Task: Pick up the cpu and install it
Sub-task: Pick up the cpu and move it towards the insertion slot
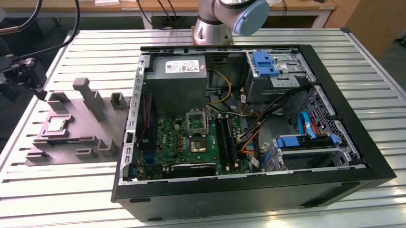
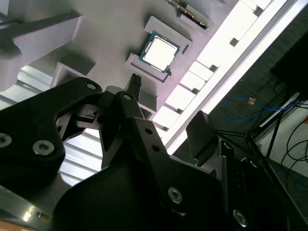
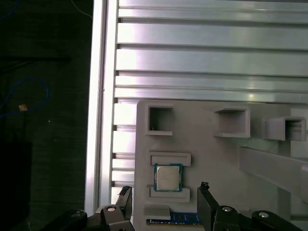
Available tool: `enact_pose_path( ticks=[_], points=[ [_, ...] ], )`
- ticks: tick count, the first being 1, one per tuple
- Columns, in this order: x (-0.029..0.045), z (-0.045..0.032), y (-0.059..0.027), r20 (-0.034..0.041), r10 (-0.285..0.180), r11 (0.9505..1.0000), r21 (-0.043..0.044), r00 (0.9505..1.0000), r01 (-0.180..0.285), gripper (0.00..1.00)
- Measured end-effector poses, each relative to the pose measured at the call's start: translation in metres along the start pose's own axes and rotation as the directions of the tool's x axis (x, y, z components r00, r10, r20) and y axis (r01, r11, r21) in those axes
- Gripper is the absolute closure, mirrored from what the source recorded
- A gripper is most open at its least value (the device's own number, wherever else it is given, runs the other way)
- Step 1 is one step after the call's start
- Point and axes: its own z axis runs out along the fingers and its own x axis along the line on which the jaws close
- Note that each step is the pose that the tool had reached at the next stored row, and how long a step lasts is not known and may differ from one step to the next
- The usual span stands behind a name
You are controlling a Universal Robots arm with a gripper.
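The claw [image 3: 165, 190] is held spread and empty over the grey tray [image 1: 70, 142], judged so that its fingers [image 3: 206, 207] can straddle the cpu [image 3: 167, 177]. The cpu is seated flat in a tray pocket between two ribs [image 3: 170, 158], metal top upward; being square, no long axis is offered

We see the arm [image 1: 219, 19] as silver-grey tube sections w/ a pale blue joint cap, black cables [image 1: 77, 21] at its wrist end, and the gripper [image 3: 165, 192] as matte black angular plates & fingers [image 3: 207, 207] w/ silver hex-socket screws.
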Motion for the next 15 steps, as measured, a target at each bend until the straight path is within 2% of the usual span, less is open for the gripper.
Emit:
enact_pose_path(
  ticks=[15],
  points=[
    [-0.0021,0.0166,-0.0011,-0.0001,0.000,1.0000,0.0001,1.0000,0.000,0.35]
  ],
)
